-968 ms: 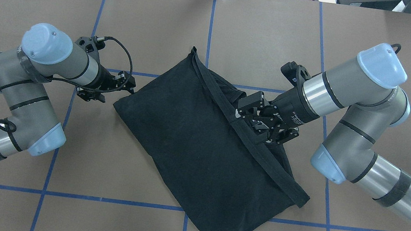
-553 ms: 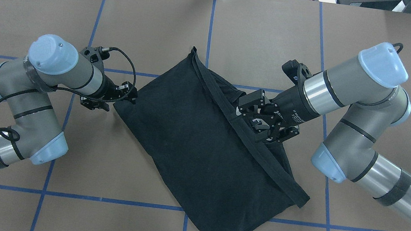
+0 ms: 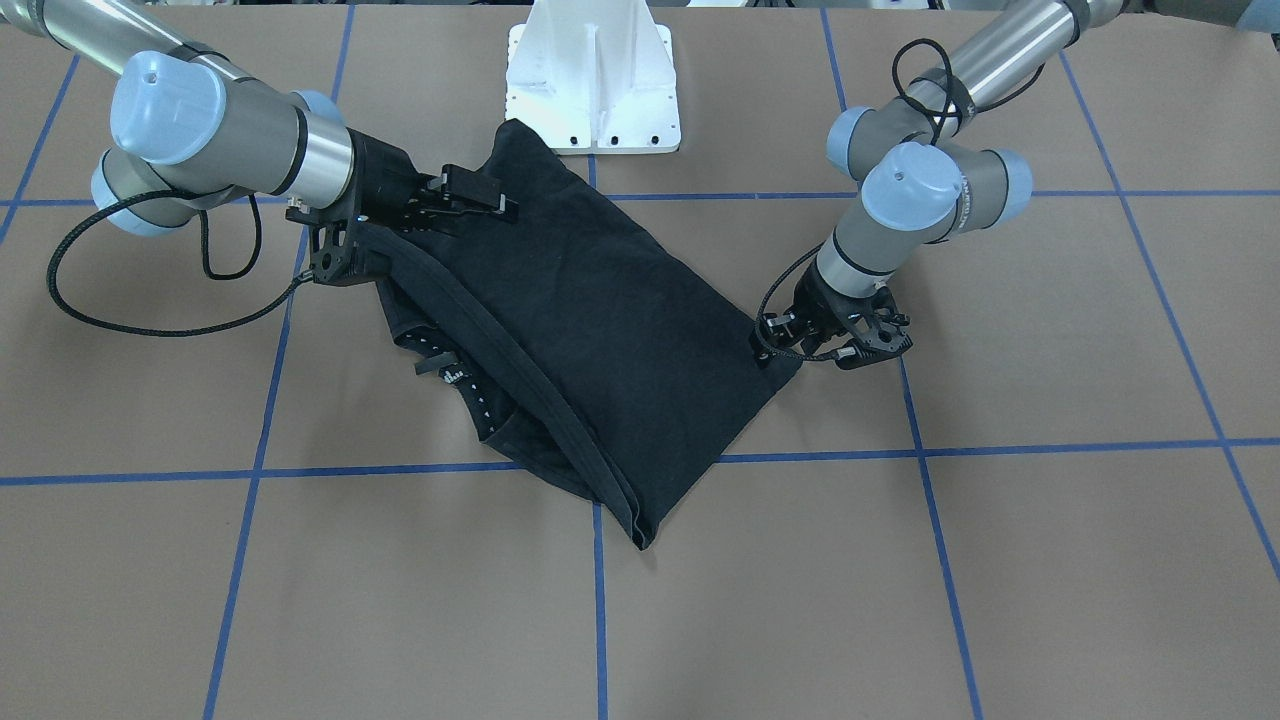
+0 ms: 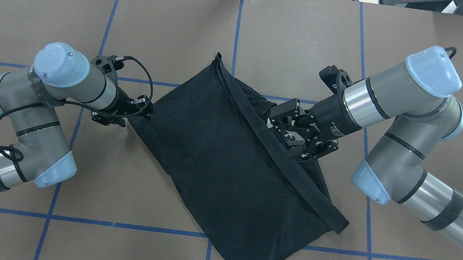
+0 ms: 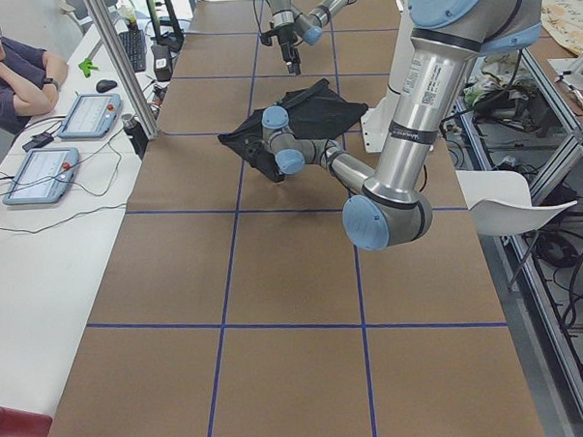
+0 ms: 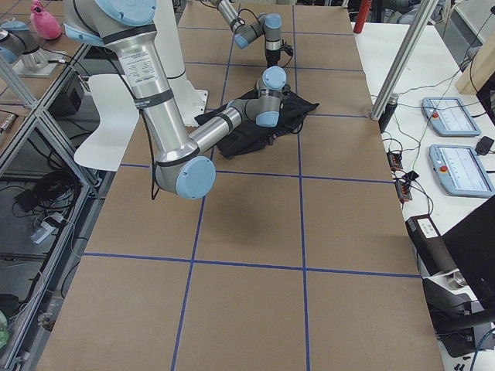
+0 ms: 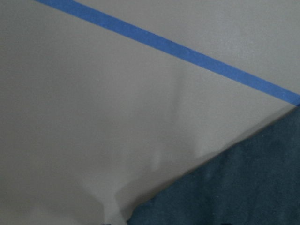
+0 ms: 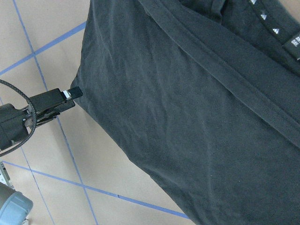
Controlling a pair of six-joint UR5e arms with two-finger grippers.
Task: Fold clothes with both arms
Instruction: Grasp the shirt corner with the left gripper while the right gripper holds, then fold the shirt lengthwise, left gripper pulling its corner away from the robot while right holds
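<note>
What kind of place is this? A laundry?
Probably a robot lab: the left arm and right arm flank a black T-shirt on a tape-gridded table, with a teach pendant on a side bench.

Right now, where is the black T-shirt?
In the overhead view the black T-shirt lies slanted at the table's centre, between the left arm's fingers at its left corner and the right arm's fingers over its right edge.

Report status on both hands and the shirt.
Left hand at a corner of the T-shirt, grip unclear. Right hand open over the opposite edge. T-shirt folded, lying diagonal on the table. Nothing seen blocking either hand.
</note>
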